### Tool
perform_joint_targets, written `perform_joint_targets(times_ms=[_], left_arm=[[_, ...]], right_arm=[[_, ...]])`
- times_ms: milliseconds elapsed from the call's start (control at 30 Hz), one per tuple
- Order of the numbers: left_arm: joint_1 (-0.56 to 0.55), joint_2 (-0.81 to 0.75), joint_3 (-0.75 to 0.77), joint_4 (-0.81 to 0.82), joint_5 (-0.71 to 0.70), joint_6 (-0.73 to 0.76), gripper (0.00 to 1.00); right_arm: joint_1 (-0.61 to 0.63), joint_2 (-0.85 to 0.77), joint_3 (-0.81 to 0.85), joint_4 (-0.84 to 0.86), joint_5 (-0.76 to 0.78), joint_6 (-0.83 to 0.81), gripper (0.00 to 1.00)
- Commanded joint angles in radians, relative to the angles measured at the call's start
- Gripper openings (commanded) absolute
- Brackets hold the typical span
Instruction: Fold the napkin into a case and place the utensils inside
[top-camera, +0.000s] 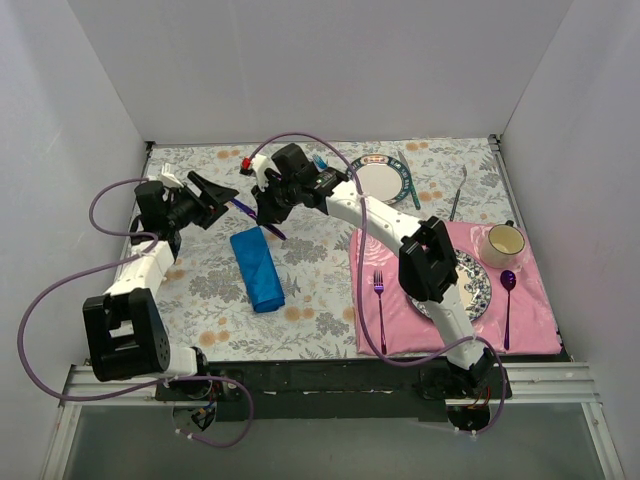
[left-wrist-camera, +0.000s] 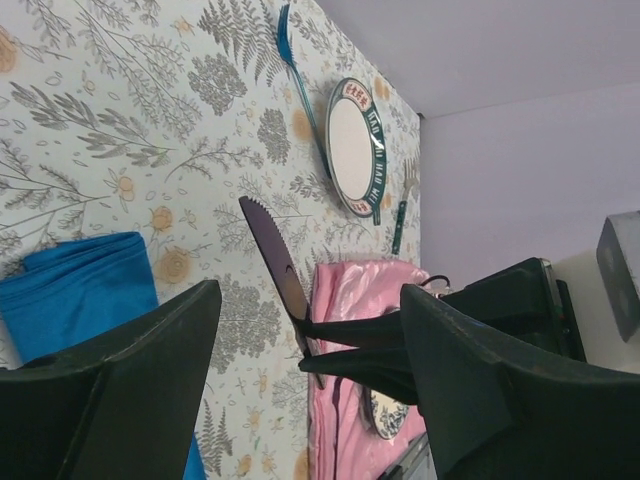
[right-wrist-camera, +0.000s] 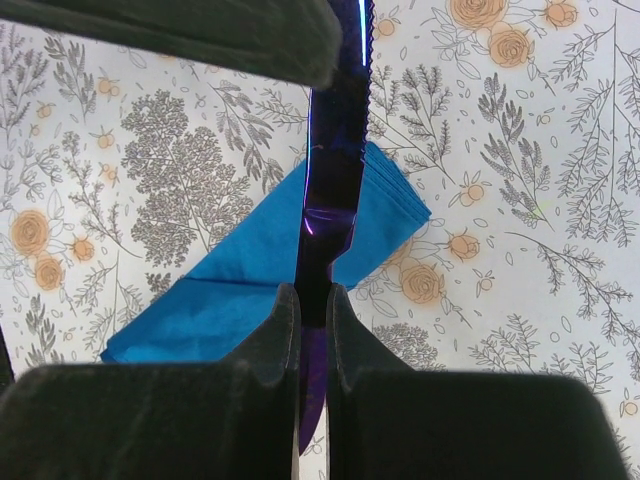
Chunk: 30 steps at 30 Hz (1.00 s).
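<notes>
Two utensils have to go inside the napkin (top-camera: 257, 270), and one of them is up in the air right now: the dark purple knife (right-wrist-camera: 335, 170). It looks like thin plastic, so I'd guess it's light and stiff along its length. It's also glossy, so it could easily swivel in a pinch.

The right tool (right-wrist-camera: 312, 305) has it by the handle end, fingers pressed together on the flat sides. The toothed blade sticks out over the blue cloth. Seems like a sensible place to hold it, since the whole blade is free to slide in first.

The napkin lies folded into a narrow strip on the table (top-camera: 320, 290), between the two arms and just under the knife. It's soft and floppy, so I'd expect the layers to shift or sag shut when poked. Lifting the top layer at a corner is probably the way in. I honestly can't tell which end is the mouth.

The left tool (top-camera: 215, 198) is spread wide with nothing in it, hovering by the knife tip. I can't tell if it touches the blade.

The light-blue fork (left-wrist-camera: 290, 55) lies flat beside the white plate (left-wrist-camera: 352, 145), well apart from the napkin. It's slim, so I'd grab it across the handle.
</notes>
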<state>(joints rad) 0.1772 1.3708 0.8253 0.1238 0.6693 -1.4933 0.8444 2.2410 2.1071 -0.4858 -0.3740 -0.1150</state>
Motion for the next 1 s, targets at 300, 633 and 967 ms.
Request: perform_joint_targets(times_ms=[300, 633, 967], left_arm=[[-0.027, 0.033, 0.034, 0.031, 0.012, -0.053, 0.09], [0.01, 0.025, 0.018, 0.097, 0.277, -0.041, 0.0], [0.036, -0.018, -0.055, 0.396, 0.518, -0.171, 0.0]], right_arm=[[0.018, -0.146, -0.022, 0.098, -0.055, 0.043, 0.01], [-0.042, -0.175, -0.019, 0.062, -0.302, 0.107, 0.72], [-0.117, -0.204, -0.139, 0.104, -0.617, 0.236, 0.76]])
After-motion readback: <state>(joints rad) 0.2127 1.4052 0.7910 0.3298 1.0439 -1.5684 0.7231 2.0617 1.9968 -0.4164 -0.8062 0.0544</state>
